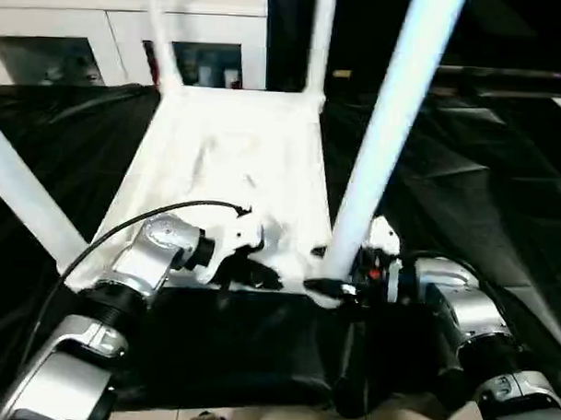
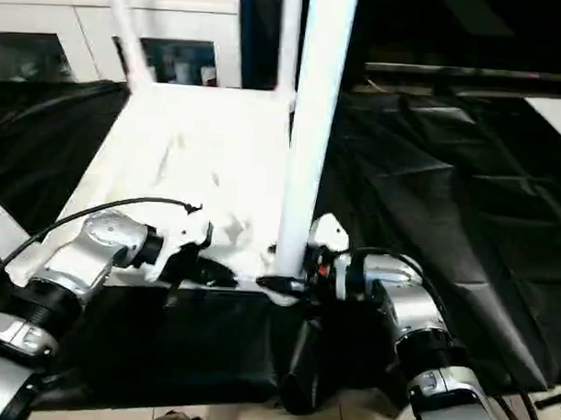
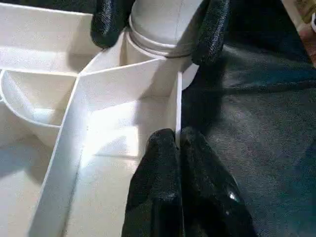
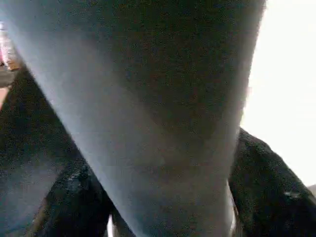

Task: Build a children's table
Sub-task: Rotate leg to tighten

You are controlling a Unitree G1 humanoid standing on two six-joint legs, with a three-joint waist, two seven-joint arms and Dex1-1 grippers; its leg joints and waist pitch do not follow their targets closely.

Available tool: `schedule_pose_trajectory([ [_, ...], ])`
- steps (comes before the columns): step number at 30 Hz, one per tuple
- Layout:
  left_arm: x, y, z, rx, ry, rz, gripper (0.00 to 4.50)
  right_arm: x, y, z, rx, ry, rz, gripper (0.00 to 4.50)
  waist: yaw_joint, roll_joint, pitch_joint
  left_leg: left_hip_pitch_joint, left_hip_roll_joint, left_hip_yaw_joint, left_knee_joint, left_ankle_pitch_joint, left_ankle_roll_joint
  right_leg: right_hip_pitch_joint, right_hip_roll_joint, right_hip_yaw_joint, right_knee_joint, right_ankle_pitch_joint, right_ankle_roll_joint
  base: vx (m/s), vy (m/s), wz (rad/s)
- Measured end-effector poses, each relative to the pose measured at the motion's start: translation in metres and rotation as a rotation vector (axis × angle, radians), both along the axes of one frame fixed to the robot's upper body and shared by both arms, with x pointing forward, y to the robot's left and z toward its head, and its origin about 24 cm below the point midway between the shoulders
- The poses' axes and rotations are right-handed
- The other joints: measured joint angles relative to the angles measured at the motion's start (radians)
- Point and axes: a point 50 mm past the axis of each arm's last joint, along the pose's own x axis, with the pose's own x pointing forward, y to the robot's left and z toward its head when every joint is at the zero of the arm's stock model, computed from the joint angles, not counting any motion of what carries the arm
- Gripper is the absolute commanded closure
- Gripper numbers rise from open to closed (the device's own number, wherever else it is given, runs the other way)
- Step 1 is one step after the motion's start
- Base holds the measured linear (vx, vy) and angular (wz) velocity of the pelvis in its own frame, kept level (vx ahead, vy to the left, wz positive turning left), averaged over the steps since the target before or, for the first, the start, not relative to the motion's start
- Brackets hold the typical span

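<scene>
Both silver forearms are extended forward, wrists turned inward toward each other.

The left gripper [image 3: 178,148] is seen pinched shut on the table's near rim wall [image 3: 178,106]. The right gripper [image 4: 163,197] is closed around the base of the near right leg [image 1: 385,131], one black finger [image 4: 269,192] on each side.

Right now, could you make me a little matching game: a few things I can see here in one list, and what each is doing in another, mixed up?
Things:
1. left gripper
2. right gripper
3. table top
4. black cloth

States:
A. lies upside down, legs pointing up
B. fingers on either side of the base of the near right leg
C. spread under the table
D. shut on the thin near rim of the table top

Pairs: 1-D, 2-B, 3-A, 4-C
</scene>
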Motion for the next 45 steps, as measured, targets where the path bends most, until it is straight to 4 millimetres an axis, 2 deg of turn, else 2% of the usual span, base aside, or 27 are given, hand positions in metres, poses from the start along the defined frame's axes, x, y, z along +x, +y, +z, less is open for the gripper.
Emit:
schedule_pose_trajectory([
  [3, 0.0, 0.0, 0.0, 0.0, 0.0, 0.0, 4.5, 0.0, 0.0, 0.0, 0.003, 0.014, 0.001, 1.87, 0.0, 0.0, 0.0, 0.001, 0.0, 0.0, 0.0, 0.0, 0.0, 0.0, 0.0, 0.0, 0.001, 0.0, 0.0, 0.0, 0.0, 0.0],
  [10, 0.0, -0.004, -0.001, -0.01, -0.012, 0.013, 4.5, -0.001, 0.001, -0.001, 0.019, 0.028, -0.029, 1.92, 0.002, -0.002, 0.001, 0.002, 0.0, 0.0, 0.0, 0.0, 0.0, 0.001, 0.0, 0.0, 0.001, 0.0, 0.0, 0.0, 0.0, 0.0],
  [14, 0.012, -0.016, -0.004, -0.017, -0.081, 0.157, 4.5, 0.012, 0.004, -0.008, 0.052, 0.014, -0.315, 1.93, -0.006, -0.007, 0.002, 0.006, 0.0, 0.001, -0.001, 0.001, -0.001, 0.002, 0.0, 0.001, 0.002, -0.001, 0.002, 0.0, 0.0, 0.0],
  [17, 0.019, -0.028, -0.006, -0.017, -0.111, 0.267, 4.5, 0.024, 0.009, -0.012, 0.06, 0.01, -0.553, 1.93, -0.027, -0.007, 0.002, 0.009, -0.001, -0.001, -0.002, 0.001, -0.002, 0.003, 0.0, 0.001, -0.001, -0.003, 0.006, 0.0, 0.0, 0.0],
  [21, 0.024, -0.051, -0.01, -0.03, -0.126, 0.401, 4.5, 0.037, 0.017, -0.015, 0.056, 0.007, -0.836, 1.94, -0.04, -0.002, -0.002, 0.011, -0.002, -0.002, -0.002, 0.001, -0.002, 0.004, -0.001, 0.002, -0.004, -0.003, 0.006, 0.0, 0.0, 0.0],
  [24, 0.023, -0.063, -0.012, -0.043, -0.122, 0.43, 4.5, 0.039, 0.015, -0.015, 0.06, 0.013, -0.904, 1.94, -0.038, 0.006, -0.006, 0.011, -0.003, -0.003, -0.003, 0.001, -0.002, 0.007, -0.001, 0.002, -0.01, -0.003, 0.006, 0.0, 0.0, 0.0],
  [25, 0.023, -0.064, -0.012, -0.044, -0.119, 0.43, 4.5, 0.038, 0.014, -0.016, 0.066, 0.006, -0.902, 1.94, -0.037, 0.009, -0.008, 0.01, -0.004, -0.003, -0.003, 0.001, -0.002, 0.008, -0.001, 0.002, -0.012, -0.003, 0.006, 0.0, 0.0, 0.0],
  [27, 0.022, -0.065, -0.013, -0.046, -0.116, 0.423, 4.5, 0.037, 0.013, -0.016, 0.078, -0.005, -0.895, 1.24, -0.036, 0.012, -0.01, 0.01, -0.004, -0.003, -0.003, 0.001, -0.002, 0.008, -0.001, 0.002, -0.012, -0.003, 0.005, 0.0, 0.0, 0.0],
  [30, 0.021, -0.064, -0.013, -0.046, -0.109, 0.41, 4.5, 0.036, 0.011, -0.015, 0.074, -0.024, -0.844, 1.22, -0.037, 0.014, -0.011, 0.009, -0.004, -0.002, -0.003, 0.001, -0.002, 0.008, -0.001, 0.002, -0.012, 0.001, 0.002, 0.0, 0.0, 0.0],
  [32, 0.021, -0.062, -0.012, -0.049, -0.104, 0.394, 4.5, 0.035, 0.008, -0.014, 0.059, -0.037, -0.791, 0.92, -0.036, 0.015, -0.011, 0.008, -0.004, -0.002, -0.003, 0.001, -0.002, 0.007, -0.001, 0.002, -0.012, 0.008, 0.0, 0.0, 0.0, 0.0],
  [35, 0.02, -0.056, -0.011, -0.053, -0.096, 0.36, 4.5, 0.031, 0.002, -0.012, 0.058, -0.041, -0.685, 0.92, -0.035, 0.015, -0.011, 0.008, -0.004, -0.003, -0.007, 0.001, -0.002, 0.006, -0.001, 0.0, -0.012, 0.01, 0.0, 0.0, 0.0, 0.0],
  [37, 0.015, -0.041, -0.01, -0.056, -0.077, 0.275, 4.5, 0.021, -0.007, -0.01, 0.041, -0.039, -0.5, 0.92, -0.031, 0.015, -0.01, 0.008, -0.002, -0.003, -0.009, 0.001, -0.002, 0.005, 0.0, -0.001, -0.011, 0.011, -0.001, 0.0, 0.0, 0.0],
  [41, 0.007, -0.023, -0.008, -0.057, -0.027, 0.155, 4.5, 0.011, -0.008, -0.001, 0.024, -0.039, -0.258, 0.92, -0.027, 0.014, -0.01, 0.006, 0.0, -0.003, -0.008, 0.002, -0.001, 0.002, 0.002, -0.002, -0.008, 0.008, 0.003, 0.0, 0.0, 0.0],
  [43, 0.004, -0.016, -0.006, -0.049, -0.012, 0.099, 4.5, 0.007, -0.005, 0.003, 0.023, -0.034, -0.16, 0.92, -0.018, 0.011, -0.008, 0.005, 0.001, -0.002, -0.004, 0.001, -0.001, 0.001, 0.001, -0.002, -0.002, 0.003, 0.004, 0.0, 0.0, 0.0],
  [45, 0.002, -0.009, -0.003, -0.037, 0.0, 0.052, 4.5, 0.002, -0.004, 0.004, 0.013, -0.013, -0.069, 0.92, -0.001, 0.006, -0.005, 0.003, 0.001, -0.002, -0.002, 0.001, -0.001, -0.001, 0.001, -0.002, -0.001, 0.003, 0.003, 0.0, 0.0, 0.0],
])
